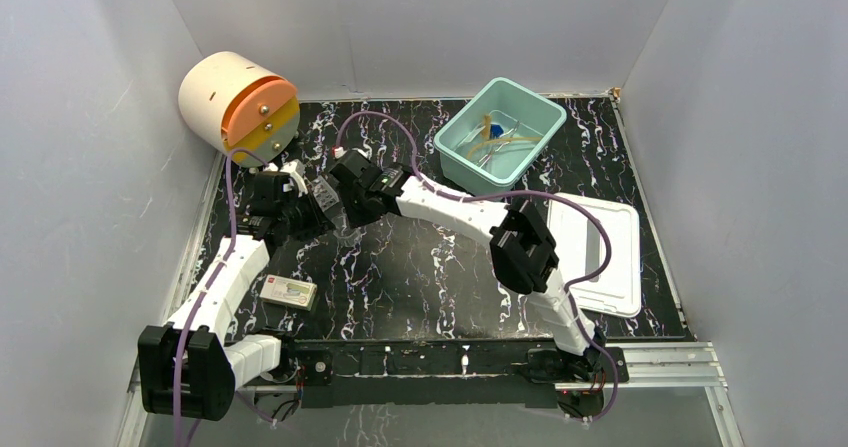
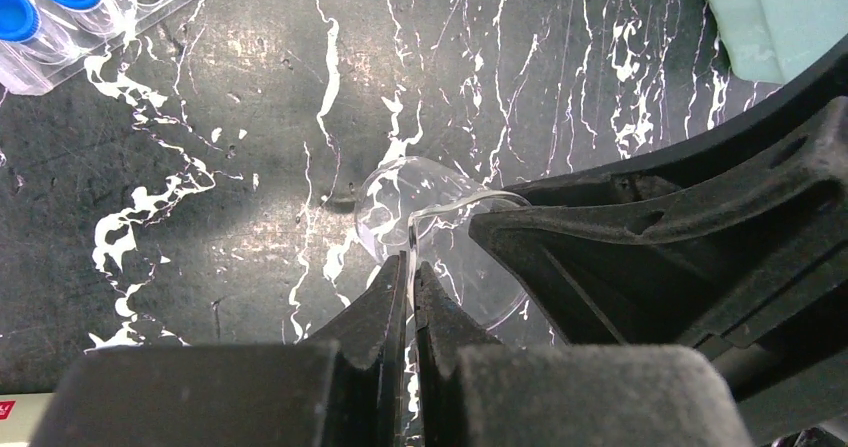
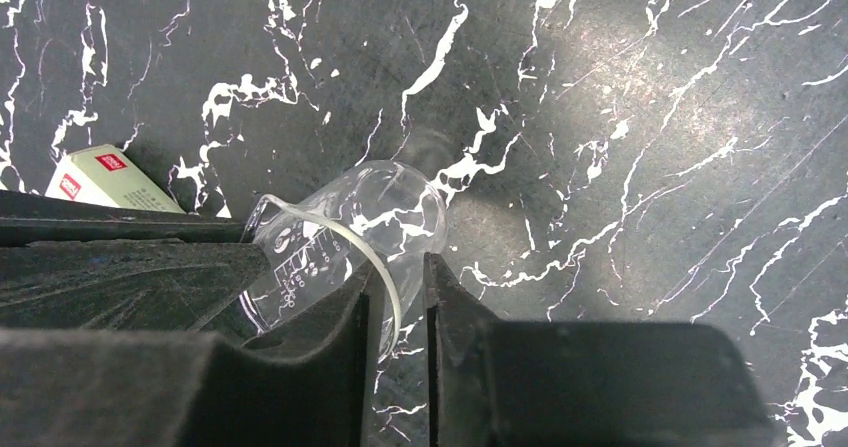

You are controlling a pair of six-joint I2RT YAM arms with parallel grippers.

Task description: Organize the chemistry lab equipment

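A small clear glass beaker [image 2: 392, 195] with printed markings hangs tilted just above the black marbled table, between both grippers. My left gripper [image 2: 411, 259] is shut on the thin glass rim, which runs up between its fingertips. My right gripper [image 3: 400, 267] straddles the opposite side of the beaker [image 3: 372, 215]; the rim passes between its fingers with a gap still beside it. In the top view the two grippers [image 1: 305, 212] [image 1: 347, 202] meet at centre left. A clear rack [image 2: 60, 7] holding blue-capped tubes lies close by. A white packet [image 1: 290, 292] lies near the left arm.
The teal tub [image 1: 467, 170] at the back holds a tan rubber tube [image 1: 497, 143] and thin metal pieces. A flat white lid [image 1: 600, 257] lies at the right. A white and orange cylinder [image 1: 235, 102] stands at the back left, by the wall.
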